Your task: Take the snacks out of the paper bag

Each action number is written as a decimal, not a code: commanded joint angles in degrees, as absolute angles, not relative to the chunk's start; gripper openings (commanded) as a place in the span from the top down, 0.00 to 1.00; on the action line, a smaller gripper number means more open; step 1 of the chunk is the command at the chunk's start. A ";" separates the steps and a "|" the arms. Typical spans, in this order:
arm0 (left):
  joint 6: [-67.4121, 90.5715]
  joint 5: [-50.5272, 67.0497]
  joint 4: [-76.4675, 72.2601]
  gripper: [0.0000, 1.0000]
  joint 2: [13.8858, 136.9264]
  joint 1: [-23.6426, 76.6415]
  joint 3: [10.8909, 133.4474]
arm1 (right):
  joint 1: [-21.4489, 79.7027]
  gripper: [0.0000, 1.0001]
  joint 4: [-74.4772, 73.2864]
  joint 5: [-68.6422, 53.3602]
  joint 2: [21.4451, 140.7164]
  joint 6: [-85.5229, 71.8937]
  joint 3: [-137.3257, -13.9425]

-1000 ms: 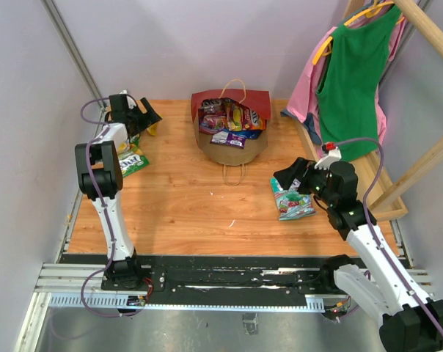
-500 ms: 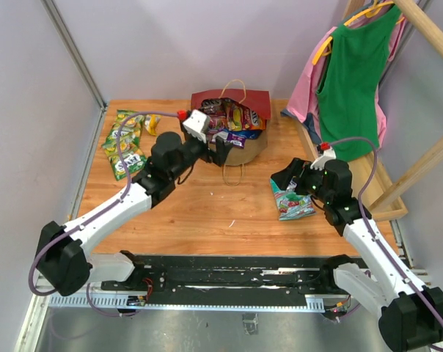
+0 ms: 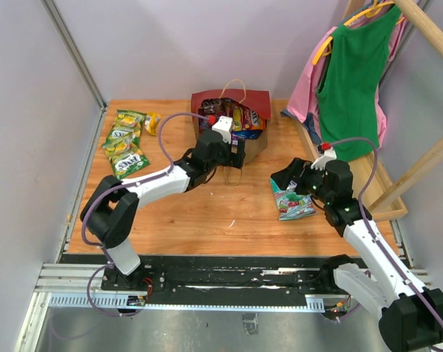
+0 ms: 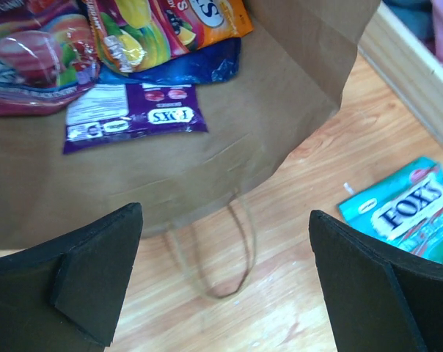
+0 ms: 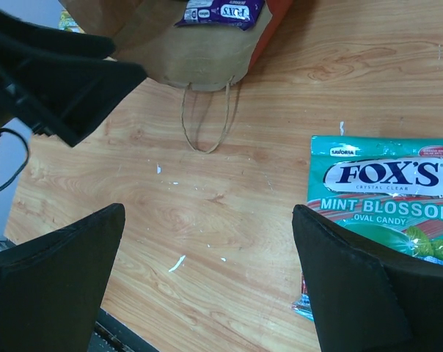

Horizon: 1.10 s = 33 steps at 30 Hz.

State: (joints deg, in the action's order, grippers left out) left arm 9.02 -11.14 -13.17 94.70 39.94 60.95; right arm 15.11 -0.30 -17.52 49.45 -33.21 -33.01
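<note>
The red paper bag lies on its side at the back, brown inside facing me, a loop handle on the wood. Inside lie a purple packet, an orange-red packet and a blue chip bag. My left gripper hovers open just in front of the bag's mouth, empty. Green-yellow packets lie at the far left. A teal-white packet lies at the right, beside my open, empty right gripper.
A green garment and a pink one hang from a wooden rack on the right, its base rail running along the table's right edge. Grey walls close the left and back sides.
My left arm has swung from the far-left corner by the green-yellow packets across to the bag's mouth, fingers now fully apart. The right arm has barely moved.
</note>
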 commanded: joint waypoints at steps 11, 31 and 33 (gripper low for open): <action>53.46 -16.03 -22.65 0.00 104.80 40.21 62.85 | 15.74 0.01 -4.34 -12.80 41.94 -29.75 -31.92; 80.81 -14.16 -36.03 0.11 118.42 36.02 63.29 | 15.77 0.01 -0.44 -12.95 44.48 -18.62 -38.40; 81.75 -13.98 -36.90 0.13 120.07 35.00 63.83 | 15.78 0.02 0.15 -11.86 47.86 -17.44 -41.69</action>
